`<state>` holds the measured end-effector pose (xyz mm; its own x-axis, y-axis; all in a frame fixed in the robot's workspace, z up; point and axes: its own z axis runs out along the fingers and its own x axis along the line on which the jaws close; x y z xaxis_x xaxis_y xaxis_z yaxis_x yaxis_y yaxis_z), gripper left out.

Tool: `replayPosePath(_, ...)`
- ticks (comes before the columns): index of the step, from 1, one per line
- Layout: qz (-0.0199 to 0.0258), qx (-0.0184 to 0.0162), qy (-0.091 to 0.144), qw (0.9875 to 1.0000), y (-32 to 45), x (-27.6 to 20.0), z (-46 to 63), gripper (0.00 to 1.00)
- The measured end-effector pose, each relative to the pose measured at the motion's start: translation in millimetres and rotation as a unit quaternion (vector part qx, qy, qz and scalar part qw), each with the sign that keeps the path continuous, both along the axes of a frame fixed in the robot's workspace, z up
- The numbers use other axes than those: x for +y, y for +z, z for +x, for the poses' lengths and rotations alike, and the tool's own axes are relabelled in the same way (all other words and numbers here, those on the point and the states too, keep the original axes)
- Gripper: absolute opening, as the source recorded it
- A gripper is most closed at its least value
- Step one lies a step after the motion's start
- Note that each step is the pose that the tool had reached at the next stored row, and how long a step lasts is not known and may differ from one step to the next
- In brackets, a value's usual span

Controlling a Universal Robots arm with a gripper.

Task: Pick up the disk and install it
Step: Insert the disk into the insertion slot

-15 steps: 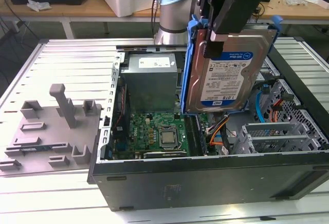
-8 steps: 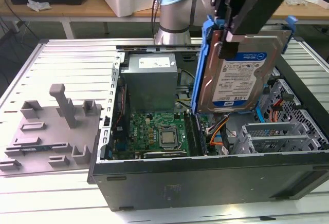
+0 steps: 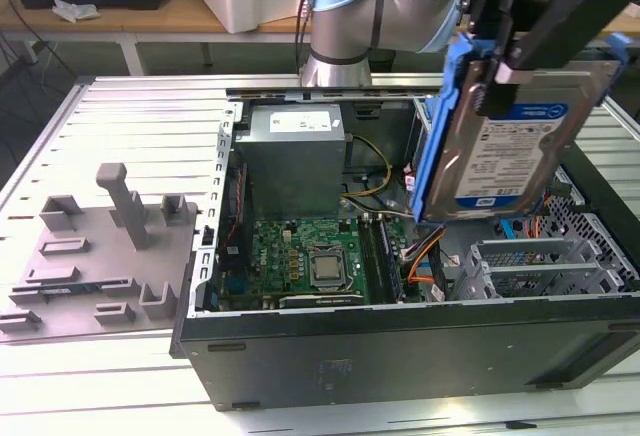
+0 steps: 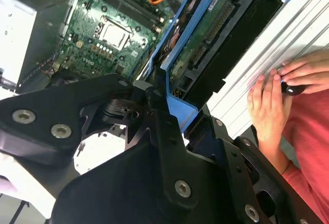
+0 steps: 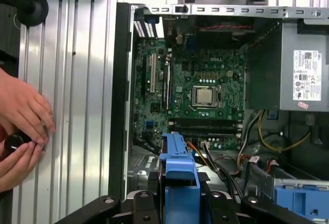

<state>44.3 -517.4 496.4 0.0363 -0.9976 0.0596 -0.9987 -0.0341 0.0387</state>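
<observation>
Across the slotted metal table point(image 3: 130, 106) you have the open computer case point(image 3: 400, 351) lying on its side. A grey moulded fixture plate point(image 3: 100, 256) sits on the table at the exterior view's left of it. Inside the case you can see the grey power supply point(image 3: 295, 146), the green motherboard point(image 3: 290, 256) just beside it, and a metal drive cage point(image 3: 540, 266) toward the exterior view's right. Over that side of the case your arm holds the disk point(image 3: 510, 156) up in the air, tilted. Its white-and-blue label faces the exterior camera and its blue carrier bracket frames the edges. The second wrist view shows you its green circuit-board underside. Your gripper point(image 3: 503, 76) is clamped on the disk's upper end, black fingers closed on it. A person's hands point(image 5: 20, 121) rest on the table beside the case, closed around a small dark object point(image 5: 13, 143).
</observation>
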Motion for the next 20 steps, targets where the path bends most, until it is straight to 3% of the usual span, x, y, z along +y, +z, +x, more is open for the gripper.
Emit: replayPosePath(20,0.0033,0.0,0.0,1.0,0.0,-9.6,66.2,0.36)
